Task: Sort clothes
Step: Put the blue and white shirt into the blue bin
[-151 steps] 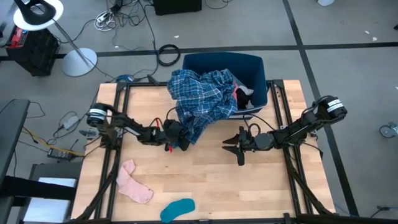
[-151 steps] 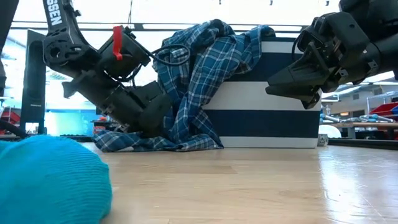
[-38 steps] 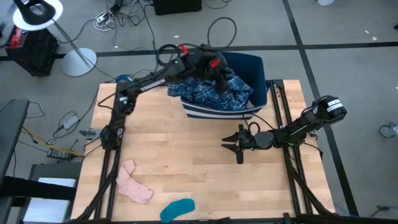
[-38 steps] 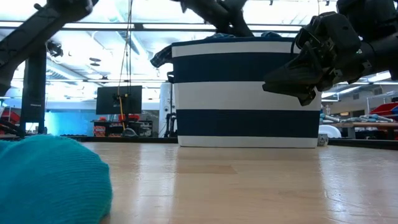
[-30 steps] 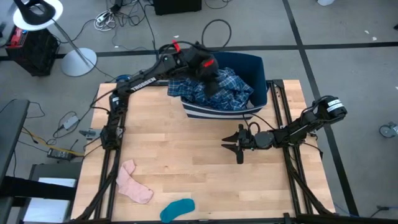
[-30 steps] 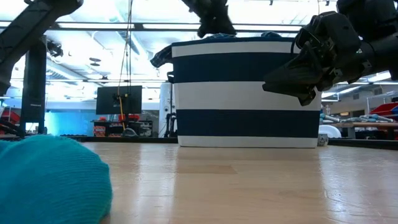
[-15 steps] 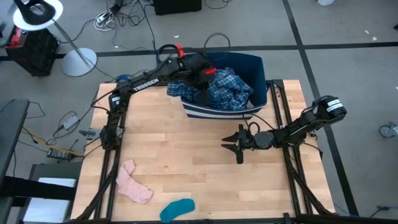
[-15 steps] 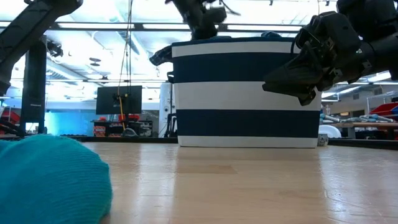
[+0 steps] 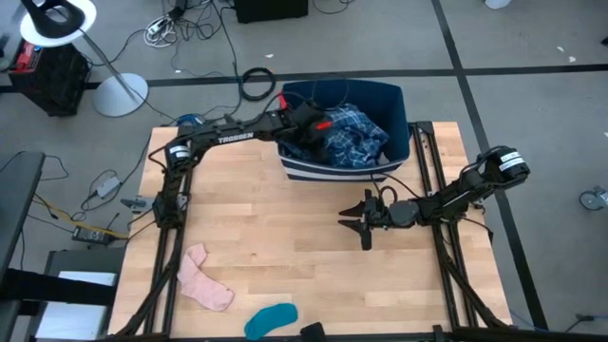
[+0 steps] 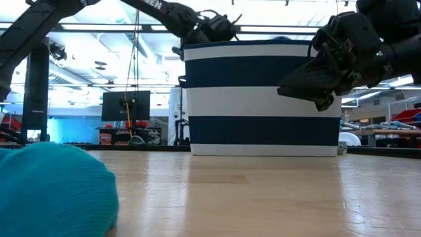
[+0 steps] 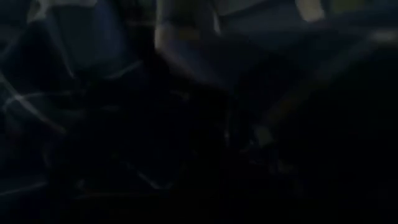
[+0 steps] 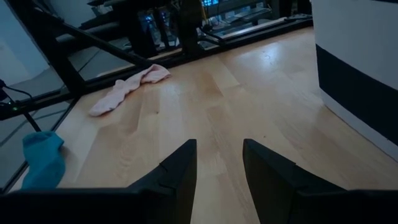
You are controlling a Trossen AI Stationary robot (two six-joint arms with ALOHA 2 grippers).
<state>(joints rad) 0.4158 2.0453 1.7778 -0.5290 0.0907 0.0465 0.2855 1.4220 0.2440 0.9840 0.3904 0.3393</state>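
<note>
Left gripper clenched down inside the dark blue plastic bin, on the blue plaid shirt at its 9 o'clock (grasp itself hidden). Right gripper open, idle over the wooden surface, farther from the bin.

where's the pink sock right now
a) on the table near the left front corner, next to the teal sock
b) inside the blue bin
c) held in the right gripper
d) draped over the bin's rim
a: the pink sock lies flat on the wooden table near its left front corner, with the teal sock beside it, far from the bin; the right gripper is open and empty.
</note>
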